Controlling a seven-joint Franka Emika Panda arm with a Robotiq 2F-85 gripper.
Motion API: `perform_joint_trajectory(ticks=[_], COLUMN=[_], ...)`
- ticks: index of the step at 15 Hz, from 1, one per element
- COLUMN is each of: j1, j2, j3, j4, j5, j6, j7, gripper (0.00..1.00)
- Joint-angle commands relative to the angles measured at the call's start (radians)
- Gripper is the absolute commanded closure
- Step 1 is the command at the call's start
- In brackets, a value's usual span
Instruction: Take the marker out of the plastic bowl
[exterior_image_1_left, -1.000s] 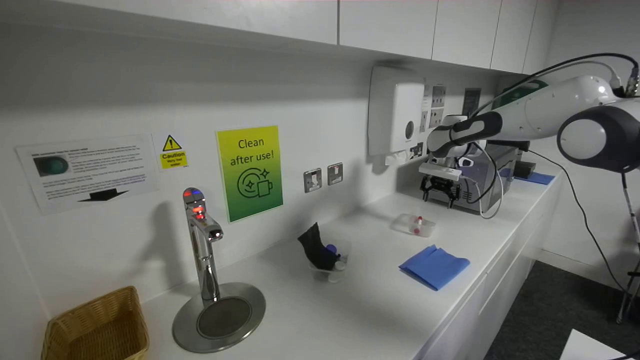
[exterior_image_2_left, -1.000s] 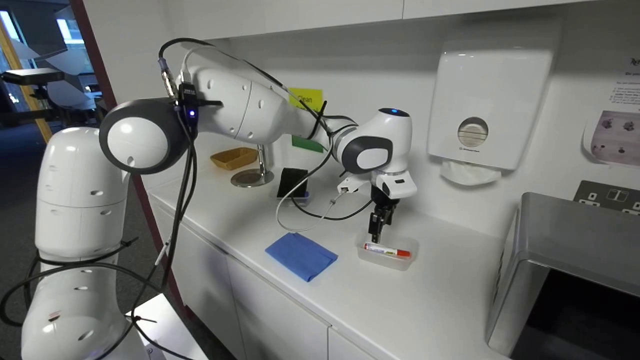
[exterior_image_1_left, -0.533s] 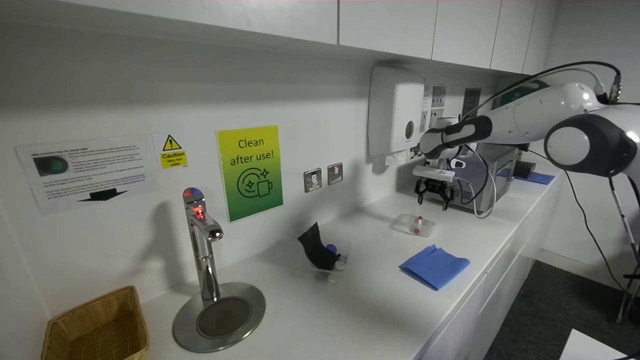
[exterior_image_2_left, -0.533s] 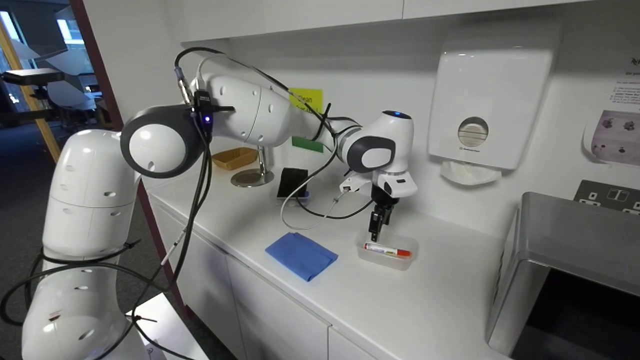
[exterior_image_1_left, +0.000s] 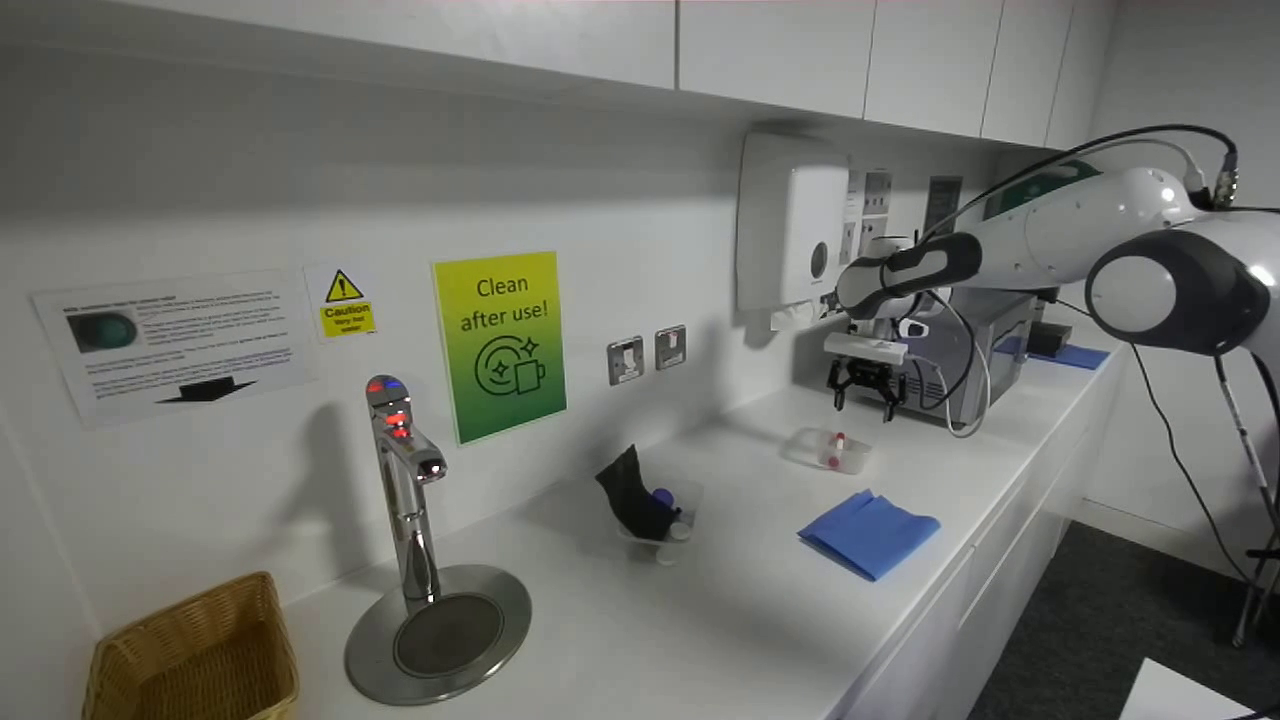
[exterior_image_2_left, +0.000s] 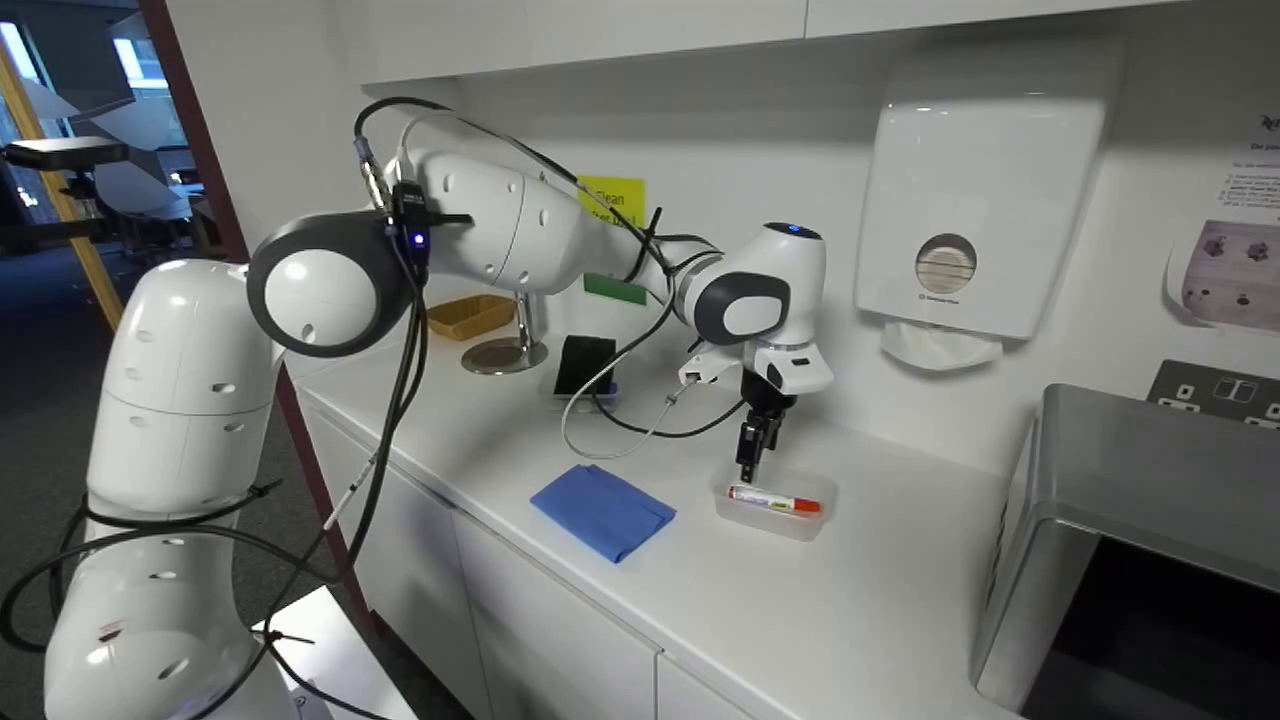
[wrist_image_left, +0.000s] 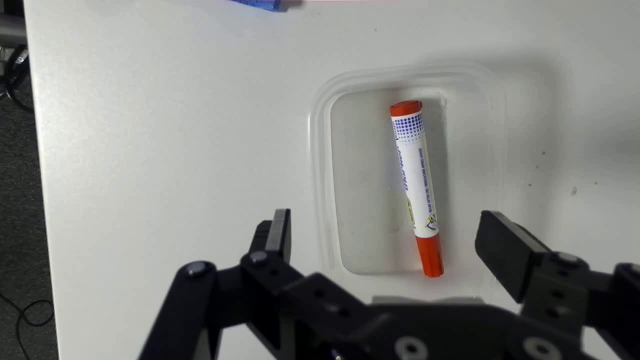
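My end effector (wrist_image_left: 386, 230) spread wide, pointing down near the marker (wrist_image_left: 416, 172) in the plastic bowl (wrist_image_left: 321, 160).
Wrist cam: marker lies approx. lengthwise in the bowl w/ a slight slant, white barrel, red at both ends, longer red end nearest me. My fingers (wrist_image_left: 505, 247) stand well apart, one either side of it in that view; in both exterior views the tips hang close to the bowl, exact gap I can't tell. On the bench (exterior_image_2_left: 880, 610) a folded blue cloth (exterior_image_2_left: 603, 513) lies near the bowl; the bowl sits between it & a grey boxy appliance (exterior_image_2_left: 1160, 465). In an exterior view I also get a clear tub (exterior_image_1_left: 692, 502) w/ a black obj. (exterior_image_1_left: 636, 500) in it, plus a tap (exterior_image_1_left: 408, 500) & wicker basket (exterior_image_1_left: 200, 655) further along.
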Motion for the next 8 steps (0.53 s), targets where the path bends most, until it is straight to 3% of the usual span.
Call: perform_joint_trajectory(ticks=[1, 8], j1=[0.002, 0.019], j2=[0.007, 0.062], j3=[-0.005, 0.001], j4=[0.008, 0.026], j5=[0.001, -0.008], j6=[-0.002, 0.000], j7=[-0.005, -0.012], gripper=[0.00, 0.00])
